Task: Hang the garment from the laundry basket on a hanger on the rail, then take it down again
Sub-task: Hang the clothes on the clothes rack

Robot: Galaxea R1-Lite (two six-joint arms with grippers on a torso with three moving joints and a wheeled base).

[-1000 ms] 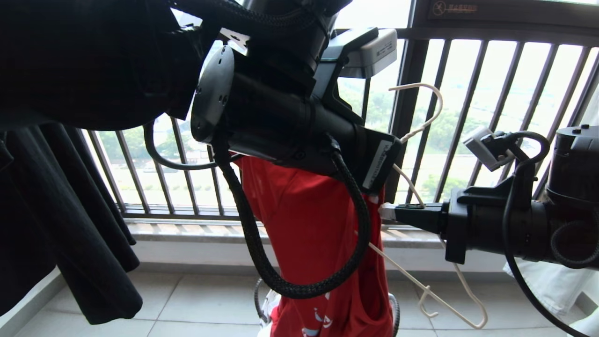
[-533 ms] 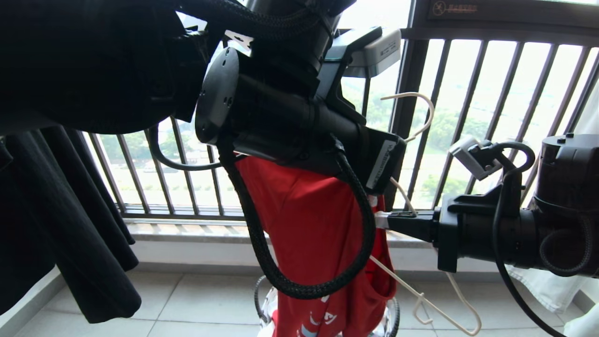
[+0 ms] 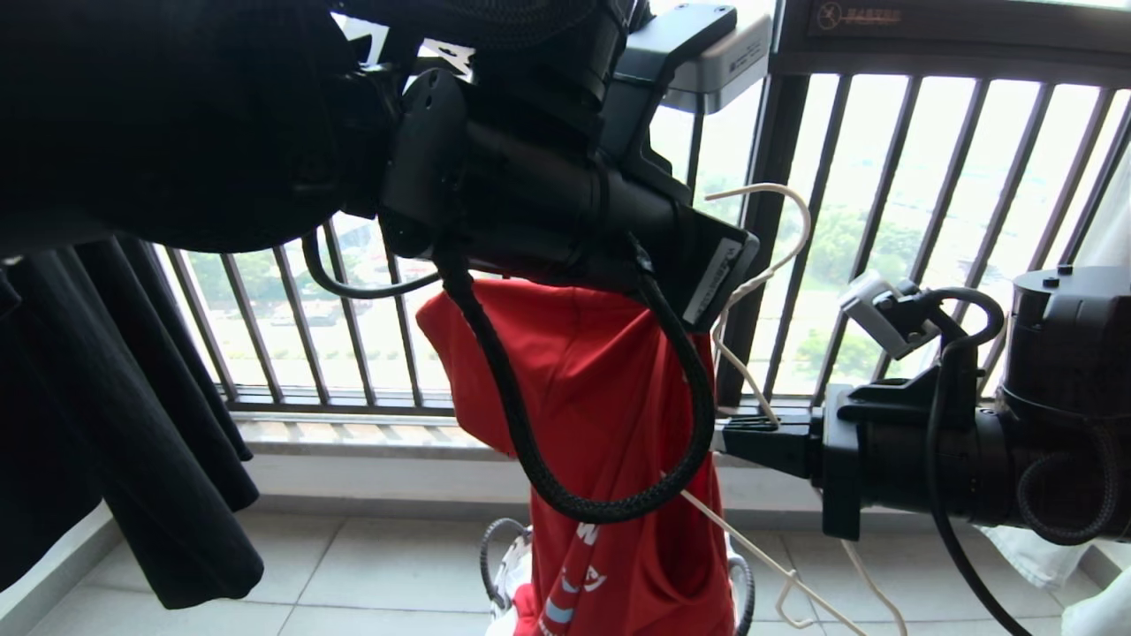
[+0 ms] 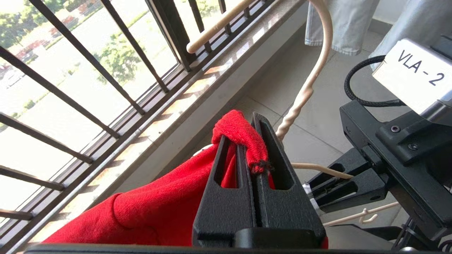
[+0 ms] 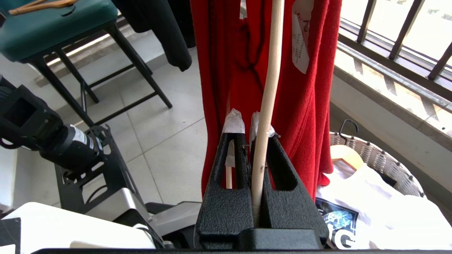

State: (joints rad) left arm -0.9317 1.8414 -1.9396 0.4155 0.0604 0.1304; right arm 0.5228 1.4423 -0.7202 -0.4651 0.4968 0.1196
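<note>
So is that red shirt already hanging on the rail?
No: the red shirt is pinched in the left gripper, held up in the air, while the right gripper clamps the hanger.

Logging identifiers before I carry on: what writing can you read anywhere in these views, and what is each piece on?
"VLA - 2": white label on the right arm's camera housing, left wrist view.
Sticker on the left arm's wrist: print too small to read.
Dark sign above the window railing: logo and characters, unreadable.
White neck label in the red T-shirt: print too blurred.
White T-shirt in the laundry basket: graphic with large letters cut off, not readable.
</note>
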